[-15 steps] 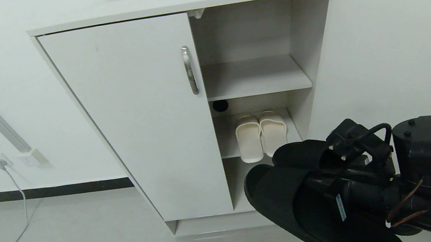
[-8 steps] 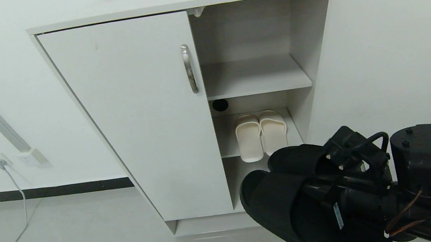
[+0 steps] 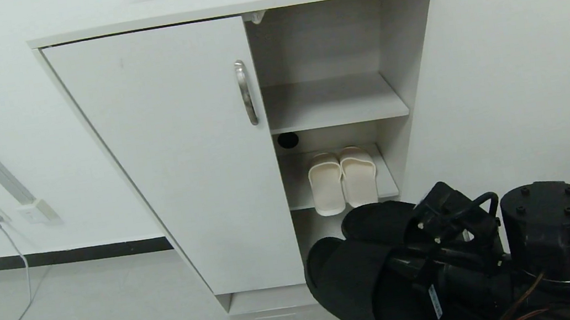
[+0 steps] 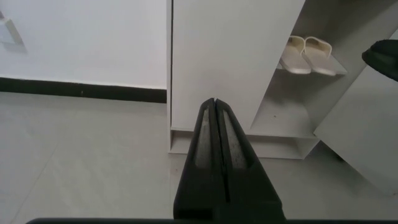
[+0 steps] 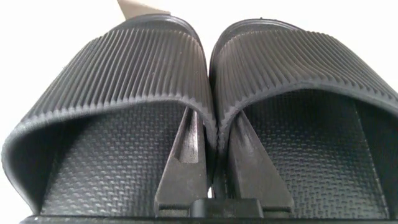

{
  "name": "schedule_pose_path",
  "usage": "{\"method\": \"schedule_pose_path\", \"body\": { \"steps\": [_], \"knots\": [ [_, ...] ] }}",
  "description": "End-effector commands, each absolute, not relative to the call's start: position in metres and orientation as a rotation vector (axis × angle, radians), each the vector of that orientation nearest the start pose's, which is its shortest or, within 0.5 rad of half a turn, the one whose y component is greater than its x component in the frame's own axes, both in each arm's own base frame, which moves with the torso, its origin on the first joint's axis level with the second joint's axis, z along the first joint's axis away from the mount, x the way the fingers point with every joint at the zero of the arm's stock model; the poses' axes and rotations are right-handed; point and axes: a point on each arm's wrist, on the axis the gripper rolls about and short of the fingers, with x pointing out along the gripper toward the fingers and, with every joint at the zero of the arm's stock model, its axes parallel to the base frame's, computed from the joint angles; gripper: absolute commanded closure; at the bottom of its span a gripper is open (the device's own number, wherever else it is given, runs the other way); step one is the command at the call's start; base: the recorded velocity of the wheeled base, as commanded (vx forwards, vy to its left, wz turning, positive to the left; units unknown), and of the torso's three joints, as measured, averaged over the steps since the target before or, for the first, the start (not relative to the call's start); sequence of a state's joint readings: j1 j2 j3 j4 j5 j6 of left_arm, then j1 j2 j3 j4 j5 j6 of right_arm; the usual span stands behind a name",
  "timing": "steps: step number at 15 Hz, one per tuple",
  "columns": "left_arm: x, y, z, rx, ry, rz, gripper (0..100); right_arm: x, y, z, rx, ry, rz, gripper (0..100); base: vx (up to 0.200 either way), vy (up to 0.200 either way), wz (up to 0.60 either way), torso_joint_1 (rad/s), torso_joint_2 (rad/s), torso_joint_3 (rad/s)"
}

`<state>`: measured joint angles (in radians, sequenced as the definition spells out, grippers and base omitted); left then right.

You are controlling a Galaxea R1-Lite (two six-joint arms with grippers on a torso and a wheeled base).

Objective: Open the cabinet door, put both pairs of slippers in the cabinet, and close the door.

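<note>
Slippers, the black pair [image 3: 358, 281], hang pinched by adjoining straps in the right jaws, so both move as one, before the open cabinet [image 3: 240, 0]; white slippers [image 3: 342, 180] sit inside; the left jaws meet, empty.

One pair of slippers [image 3: 342, 180] is being stored on the cabinet's [image 3: 240, 1] lower shelf [image 3: 386, 187], right of the shut door [image 3: 168, 159]; the other pair [image 3: 357, 278] is being held before it, lower down.
</note>
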<state>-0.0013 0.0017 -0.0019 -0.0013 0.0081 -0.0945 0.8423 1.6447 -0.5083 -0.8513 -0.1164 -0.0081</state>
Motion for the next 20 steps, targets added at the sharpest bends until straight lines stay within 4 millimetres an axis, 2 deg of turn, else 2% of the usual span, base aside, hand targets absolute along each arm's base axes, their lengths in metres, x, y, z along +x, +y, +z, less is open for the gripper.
{"method": "schedule_pose_path", "body": {
  "steps": [1, 4, 6, 7, 8, 10, 11, 12, 15, 18, 20],
  "knots": [
    [-0.023, 0.000, 0.077, -0.094, -0.003, 0.006, 100, 0.178, 0.198, 0.135, -0.151, 0.269, 0.727, 100, 0.000, 0.000, 0.00, 0.000, 0.00, 0.000],
    [-0.023, 0.000, 0.077, -0.095, -0.003, 0.004, 100, 0.179, 0.205, 0.132, -0.152, 0.260, 0.734, 100, 0.000, 0.000, 0.00, 0.000, 0.00, 0.000],
    [-0.023, 0.000, 0.077, -0.094, -0.003, 0.006, 100, 0.190, 0.224, 0.137, -0.125, 0.223, 0.686, 100, 0.000, 0.000, 0.00, 0.000, 0.00, 0.000],
    [-0.023, 0.000, 0.076, -0.094, -0.002, 0.006, 100, 0.211, 0.251, 0.142, -0.061, 0.202, 0.515, 100, 0.000, 0.000, 0.00, 0.000, 0.00, 0.000],
    [-0.023, 0.000, 0.077, -0.094, -0.003, 0.006, 100, 0.223, 0.265, 0.147, -0.038, 0.198, 0.399, 100, 0.000, 0.000, 0.00, 0.000, 0.00, 0.000],
    [-0.023, 0.000, 0.077, -0.094, -0.003, 0.006, 100, 0.232, 0.274, 0.152, -0.085, 0.244, 0.273, 100, 0.000, 0.000, 0.00, 0.000, 0.00, 0.000],
    [-0.023, 0.000, 0.077, -0.095, -0.003, 0.006, 100, 0.234, 0.277, 0.158, -0.110, 0.291, 0.230, 100, 0.000, 0.000, 0.00, 0.000, 0.00, 0.000],
    [-0.023, 0.000, 0.076, -0.095, -0.002, 0.006, 100, 0.234, 0.284, 0.169, -0.060, 0.306, 0.219, 100, 0.000, 0.000, 0.00, 0.000, 0.00, 0.000],
    [-0.023, 0.000, 0.076, -0.094, -0.002, 0.006, 100, 0.217, 0.291, 0.206, 0.010, 0.416, 0.208, 100, 0.000, 0.000, 0.00, 0.000, 0.00, 0.000],
    [-0.023, 0.000, 0.077, -0.094, -0.003, 0.006, 100, 0.225, 0.296, 0.240, 0.071, 0.351, 0.090, 100, 0.000, 0.000, 0.00, 0.000, 0.00, 0.000],
    [-0.023, 0.000, 0.076, -0.095, -0.002, 0.006, 100, 0.228, 0.294, 0.246, 0.026, 0.326, 0.094, 100, 0.000, 0.000, 0.00, 0.000, 0.00, 0.000]
  ]
}}
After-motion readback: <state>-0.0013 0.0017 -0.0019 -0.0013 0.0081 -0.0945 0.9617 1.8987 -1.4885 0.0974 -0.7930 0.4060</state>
